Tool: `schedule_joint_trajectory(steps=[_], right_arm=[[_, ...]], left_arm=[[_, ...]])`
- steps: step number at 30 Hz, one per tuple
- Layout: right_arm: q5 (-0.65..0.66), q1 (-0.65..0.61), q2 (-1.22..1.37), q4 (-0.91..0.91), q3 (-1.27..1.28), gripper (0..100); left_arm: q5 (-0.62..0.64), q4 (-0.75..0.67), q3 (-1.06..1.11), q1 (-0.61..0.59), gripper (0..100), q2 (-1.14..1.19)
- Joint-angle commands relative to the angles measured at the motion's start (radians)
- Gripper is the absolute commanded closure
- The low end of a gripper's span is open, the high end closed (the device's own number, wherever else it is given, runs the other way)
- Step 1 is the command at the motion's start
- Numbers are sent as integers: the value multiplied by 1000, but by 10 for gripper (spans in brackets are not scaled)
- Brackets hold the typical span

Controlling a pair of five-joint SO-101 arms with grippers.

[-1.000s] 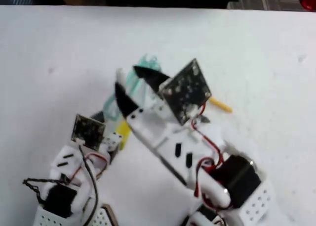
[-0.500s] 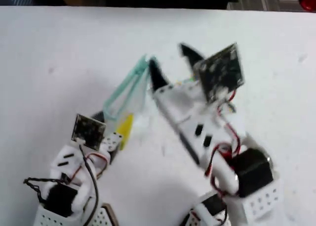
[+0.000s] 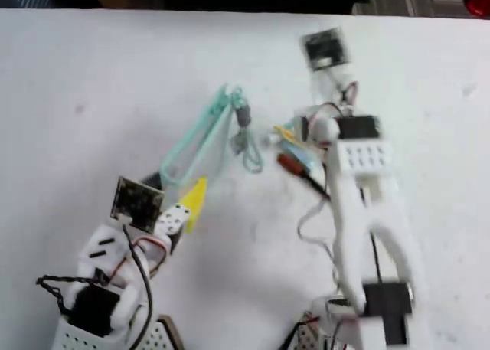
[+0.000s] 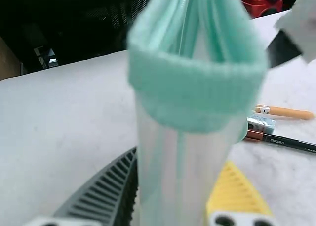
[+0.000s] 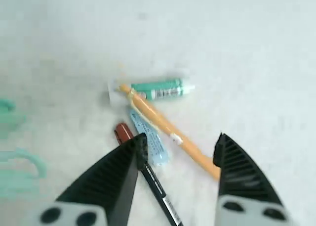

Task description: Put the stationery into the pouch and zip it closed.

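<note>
The left gripper (image 3: pixel 174 185), at the lower left of the high view, pinched the near end of the pouch (image 3: pixel 200 134). This seemed meant to prop it on edge, slanting up toward the centre, though I could not tell whether its zip stood open. The right gripper (image 5: pixel 180 142) hung with jaws spread over the orange pen (image 5: pixel 168 127), green tube (image 5: pixel 160 90) and black pencil (image 5: pixel 155 186). They lay loose on the table (image 3: pixel 92 82) right of centre, near the pouch's far end, so I judge it was placed to pick one up.

Clear glossy plastic pouch (image 4: pixel 183 169), matt table (image 4: pixel 64 122)
</note>
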Motion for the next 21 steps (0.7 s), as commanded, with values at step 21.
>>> schedule_joint_trajectory(steps=[21], right_arm=[[163, 21, 343, -223, -40, 875]], left_arm=[[12, -40, 34, -1, 797, 1]])
